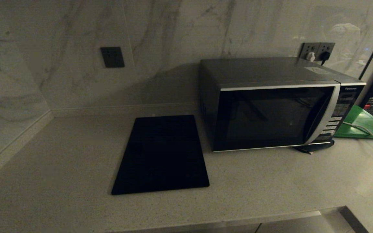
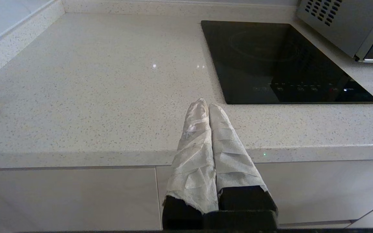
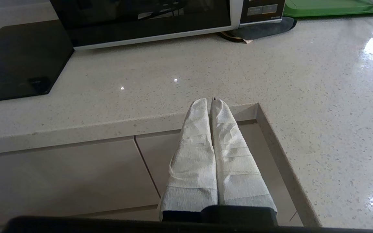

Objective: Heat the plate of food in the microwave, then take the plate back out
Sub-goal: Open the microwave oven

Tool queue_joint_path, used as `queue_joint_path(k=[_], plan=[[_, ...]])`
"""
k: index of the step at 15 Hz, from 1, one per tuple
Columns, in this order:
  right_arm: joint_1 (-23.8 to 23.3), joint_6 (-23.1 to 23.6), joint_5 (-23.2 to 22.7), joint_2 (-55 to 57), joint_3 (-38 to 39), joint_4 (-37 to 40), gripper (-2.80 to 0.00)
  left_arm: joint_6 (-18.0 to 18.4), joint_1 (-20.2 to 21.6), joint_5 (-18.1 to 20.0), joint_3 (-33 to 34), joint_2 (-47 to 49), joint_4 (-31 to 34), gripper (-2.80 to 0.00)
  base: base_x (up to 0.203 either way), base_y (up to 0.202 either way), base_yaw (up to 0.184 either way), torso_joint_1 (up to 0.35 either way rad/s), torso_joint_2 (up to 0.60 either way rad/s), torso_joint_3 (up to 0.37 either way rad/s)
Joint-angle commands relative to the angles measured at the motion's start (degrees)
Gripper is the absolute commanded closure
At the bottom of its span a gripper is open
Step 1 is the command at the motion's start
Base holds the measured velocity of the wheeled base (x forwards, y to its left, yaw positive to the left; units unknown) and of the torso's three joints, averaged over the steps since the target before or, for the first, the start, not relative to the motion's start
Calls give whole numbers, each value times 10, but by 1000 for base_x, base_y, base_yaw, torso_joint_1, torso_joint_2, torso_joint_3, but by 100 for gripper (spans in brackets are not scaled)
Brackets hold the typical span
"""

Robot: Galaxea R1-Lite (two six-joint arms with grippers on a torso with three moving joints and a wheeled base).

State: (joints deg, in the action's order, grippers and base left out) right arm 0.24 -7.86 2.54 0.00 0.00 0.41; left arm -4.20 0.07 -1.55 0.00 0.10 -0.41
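Microwave at right of head frame, door closed; heavy, rigid, likely opened at door edge. Plate unseen. Left gripper and right gripper clenched, empty.

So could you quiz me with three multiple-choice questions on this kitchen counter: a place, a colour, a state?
1. The flat black rectangular slab lies where?
A. on the robot's left of the dark grey box microwave
B. on top of it
C. behind it

2. The flat board beyond the microwave's button side is:
A. red
B. green
C. blue

3. The microwave door is:
A. wide open
B. missing
C. shut

Answers:
1 A, the head view shows them side by side on the speckled counter.
2 B, it shows bright green.
3 C, the black glass sits flush in its silver trim.
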Motion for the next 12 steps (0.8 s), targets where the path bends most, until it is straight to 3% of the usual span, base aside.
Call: queue_joint_path(k=[1,12], plan=[[0,0,0,0,1,0,0,0,0,0,0,0,0,0,0,0,0,0,0,0],[0,0,0,0,1,0,0,0,0,0,0,0,0,0,0,0,0,0,0,0]])
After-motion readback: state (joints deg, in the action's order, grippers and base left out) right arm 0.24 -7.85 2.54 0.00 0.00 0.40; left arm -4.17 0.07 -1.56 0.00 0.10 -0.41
